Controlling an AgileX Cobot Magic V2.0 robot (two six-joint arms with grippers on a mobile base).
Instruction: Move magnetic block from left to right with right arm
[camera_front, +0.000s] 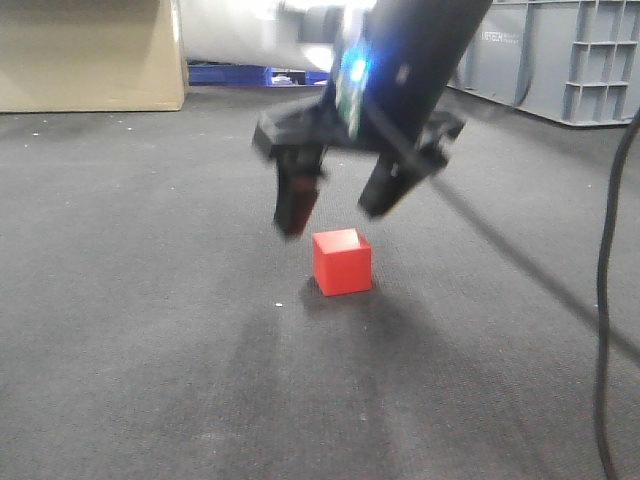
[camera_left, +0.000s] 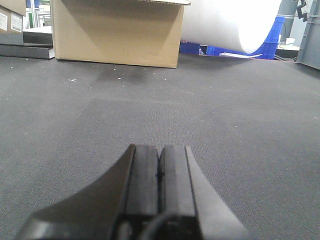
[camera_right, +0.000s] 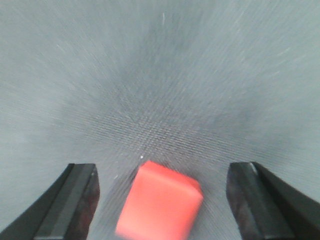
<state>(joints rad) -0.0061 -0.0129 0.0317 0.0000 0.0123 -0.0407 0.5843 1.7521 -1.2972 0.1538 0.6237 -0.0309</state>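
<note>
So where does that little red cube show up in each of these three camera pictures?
Exterior front-facing: the red cube sits just right of centre on the dark carpet, below the open jaws of the right gripper.
Left wrist: not in view.
Right wrist: bottom centre, blurred, between the two jaws.
Shared landmark: the dark carpet appears in all three.

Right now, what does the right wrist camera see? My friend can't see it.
A small bright-red cube sits on dark grey carpet, between the right gripper's two open black fingers. The picture is blurry.
</note>
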